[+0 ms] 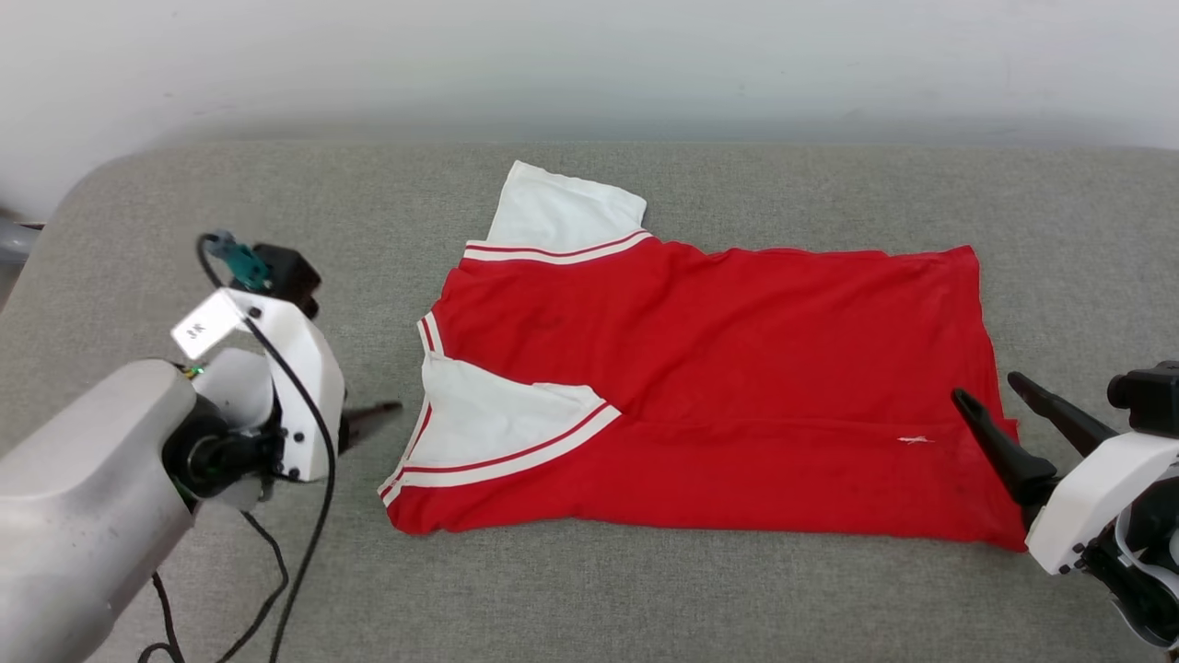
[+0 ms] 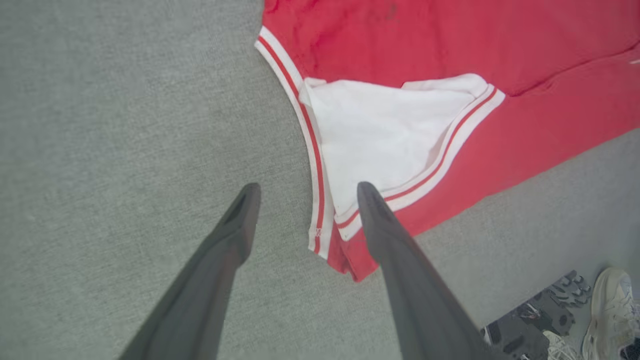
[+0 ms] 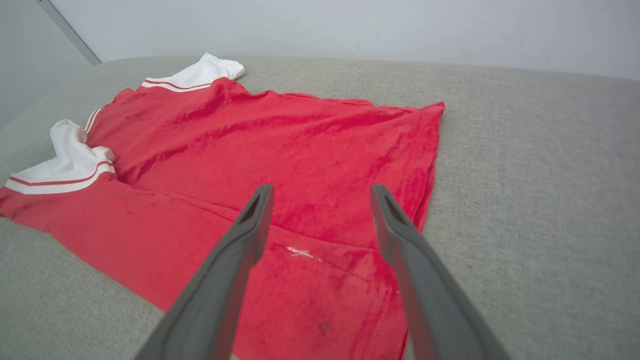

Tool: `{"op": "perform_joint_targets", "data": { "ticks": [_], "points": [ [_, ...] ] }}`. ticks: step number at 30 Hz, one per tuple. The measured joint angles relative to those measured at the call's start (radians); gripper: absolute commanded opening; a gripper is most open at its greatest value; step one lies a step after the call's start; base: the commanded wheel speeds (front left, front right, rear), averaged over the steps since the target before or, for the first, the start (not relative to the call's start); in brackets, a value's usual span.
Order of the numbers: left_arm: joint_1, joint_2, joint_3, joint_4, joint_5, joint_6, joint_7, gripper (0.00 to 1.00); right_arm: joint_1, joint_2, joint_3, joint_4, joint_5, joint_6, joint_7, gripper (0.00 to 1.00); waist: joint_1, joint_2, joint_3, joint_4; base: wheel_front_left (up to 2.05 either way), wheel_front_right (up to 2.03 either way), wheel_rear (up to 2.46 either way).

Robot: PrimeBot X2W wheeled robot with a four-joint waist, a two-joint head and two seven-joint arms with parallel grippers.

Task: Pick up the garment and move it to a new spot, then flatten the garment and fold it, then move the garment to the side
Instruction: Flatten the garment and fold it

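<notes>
Head view: the garment (image 1: 709,387) is seen laid flat on the grey cushion (image 1: 589,589). Left wrist view: the left gripper (image 2: 307,187) is spread wide and empty at its folded sleeve corner. Right wrist view: the right gripper (image 3: 321,187) is likewise spread and empty, at its hem end.

- The garment (image 1: 737,350) is bright red and plain on the side facing up.
- Its sleeves (image 1: 562,207) are white, edged with trim (image 1: 553,254) in red and white stripes.
- A small white mark (image 1: 915,441) breaks the red; the fainter dark smudges may be stains or shadow.
- The cushion (image 1: 829,193) is pale grey, finely woven.
- The wall (image 1: 589,55) is off-white.
- The left gripper (image 2: 305,195) and right gripper (image 3: 322,195) have dark grey fingers.
</notes>
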Motion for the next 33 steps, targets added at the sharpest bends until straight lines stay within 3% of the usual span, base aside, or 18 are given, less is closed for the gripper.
{"op": "perform_joint_targets", "data": {
  "ticks": [5,11,17,26,28,29,33],
  "points": [
    [0.002,-0.016,-0.044,-0.006,-0.017,0.016,0.119,1.00,0.000,0.006,-0.006,-0.001,-0.007,0.000,0.002,1.00,0.0000,0.0000,0.003,-0.009,0.00,0.00,0.00],
    [0.013,-0.038,-0.099,0.002,0.001,0.026,0.188,1.00,-0.009,0.015,-0.008,-0.003,-0.011,0.000,0.006,1.00,0.0000,0.0000,0.013,-0.021,0.00,0.00,0.00],
    [0.021,-0.058,-0.131,0.061,0.041,0.031,0.182,1.00,-0.030,0.028,0.002,-0.005,-0.016,0.000,0.006,1.00,0.0001,0.0000,0.038,-0.040,0.00,0.00,0.00],
    [0.024,-0.085,-0.154,0.135,0.085,-0.002,0.148,1.00,-0.044,0.025,0.013,0.000,-0.013,0.000,0.006,1.00,0.0000,0.0000,0.060,-0.060,0.00,0.00,0.00],
    [0.029,-0.087,-0.160,0.138,0.095,-0.005,0.133,0.23,-0.045,0.019,0.012,0.001,-0.012,0.000,0.006,1.00,0.0000,0.0000,0.055,-0.059,0.00,0.00,0.00],
    [0.032,-0.088,-0.160,0.140,0.099,-0.008,0.119,0.00,-0.046,0.013,0.012,0.001,-0.016,0.000,0.005,1.00,0.0000,0.0000,0.052,-0.058,0.00,0.00,0.00],
    [0.044,-0.085,-0.157,0.135,0.088,-0.011,0.080,0.00,-0.051,-0.019,0.002,-0.007,-0.026,0.000,0.017,1.00,0.0001,0.0000,0.035,-0.053,0.00,0.00,0.00]
  ]
}}
